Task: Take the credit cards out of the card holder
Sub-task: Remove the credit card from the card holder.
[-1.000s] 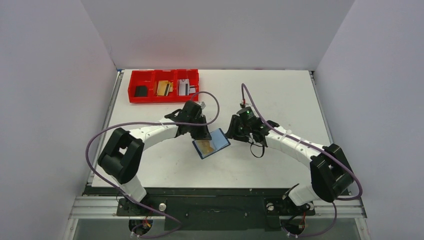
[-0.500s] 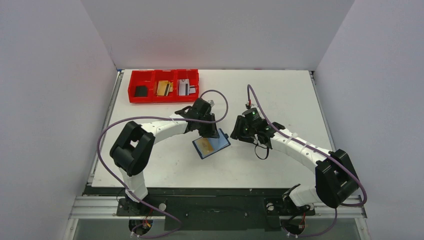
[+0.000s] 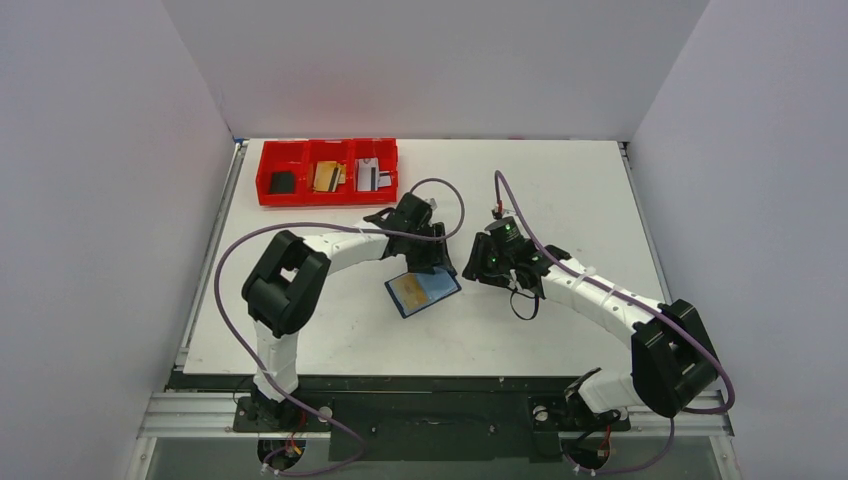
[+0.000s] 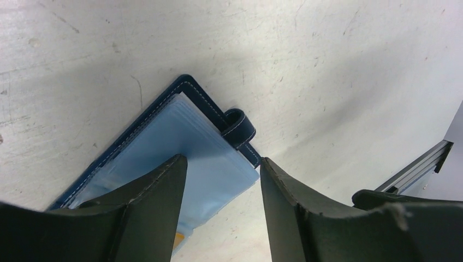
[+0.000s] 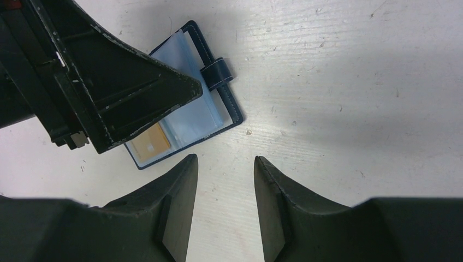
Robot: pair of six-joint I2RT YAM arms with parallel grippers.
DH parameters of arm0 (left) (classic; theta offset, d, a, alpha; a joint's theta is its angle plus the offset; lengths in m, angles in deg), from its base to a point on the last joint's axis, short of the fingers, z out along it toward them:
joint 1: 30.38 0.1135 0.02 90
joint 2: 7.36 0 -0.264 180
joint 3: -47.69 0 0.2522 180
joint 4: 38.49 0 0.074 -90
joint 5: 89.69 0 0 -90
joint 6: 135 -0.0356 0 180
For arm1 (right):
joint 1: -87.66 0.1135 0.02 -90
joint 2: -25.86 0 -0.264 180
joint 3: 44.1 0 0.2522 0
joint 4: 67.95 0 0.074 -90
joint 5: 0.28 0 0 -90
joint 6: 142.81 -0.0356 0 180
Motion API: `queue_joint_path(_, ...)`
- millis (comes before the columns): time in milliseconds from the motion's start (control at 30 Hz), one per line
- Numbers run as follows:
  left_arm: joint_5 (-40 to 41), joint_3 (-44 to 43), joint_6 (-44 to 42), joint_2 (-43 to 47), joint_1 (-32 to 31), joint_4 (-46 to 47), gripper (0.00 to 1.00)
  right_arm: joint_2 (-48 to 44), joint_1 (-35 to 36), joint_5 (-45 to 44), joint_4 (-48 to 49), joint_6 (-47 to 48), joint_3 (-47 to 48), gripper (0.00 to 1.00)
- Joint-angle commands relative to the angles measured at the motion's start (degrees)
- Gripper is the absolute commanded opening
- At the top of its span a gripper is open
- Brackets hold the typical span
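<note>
The dark navy-blue bifold card holder lies open near the middle of the white table, with a tan-gold card showing in its left pocket. The left gripper hangs over the holder's far right part, jaws moderately apart and holding nothing. Just right of the holder, the right gripper is also parted and empty. At the far left, a red three-compartment plastic tray holds a black card, a gold card and a silvery-grey card.

red tray: three compartments, far-left corner of table | table: white, scuffed | walls: pale grey
</note>
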Motion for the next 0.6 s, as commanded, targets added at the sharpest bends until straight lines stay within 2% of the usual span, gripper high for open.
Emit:
queue_joint_path(0,-1.2,-3.4,0.1,0.3,0.3,1.9,0.50,-1.0,-0.1,-1.1,0.5,1.5,0.4,0.39)
queue_joint_path(567,1.6,2.6,0.3,11.7,6.2,-0.9,0.57,15.1,9.1,1.5,1.0,5.6,14.0,0.36)
